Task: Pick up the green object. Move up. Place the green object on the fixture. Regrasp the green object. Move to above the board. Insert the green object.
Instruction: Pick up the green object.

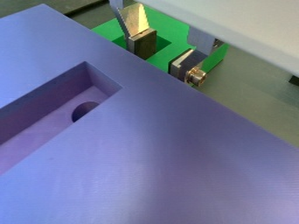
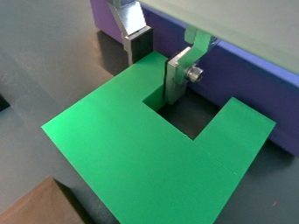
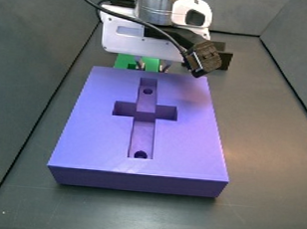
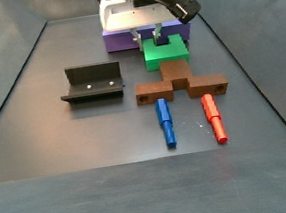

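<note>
The gripper (image 2: 158, 63) is low over the green object (image 2: 152, 153), which lies on the floor between the board (image 3: 145, 126) and the brown cross block (image 4: 178, 84). One finger (image 2: 177, 74) stands in its notch; the fingers are closed on a prong. The fixture (image 4: 92, 83) stands well apart.

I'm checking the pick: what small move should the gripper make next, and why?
Probably lift a little. In a wrist view the gripper is low over the green object, one finger standing inside its square notch, the other finger outside a prong, apparently clamped. The piece lies flat on the floor beside the board, so lifting comes next.
</note>
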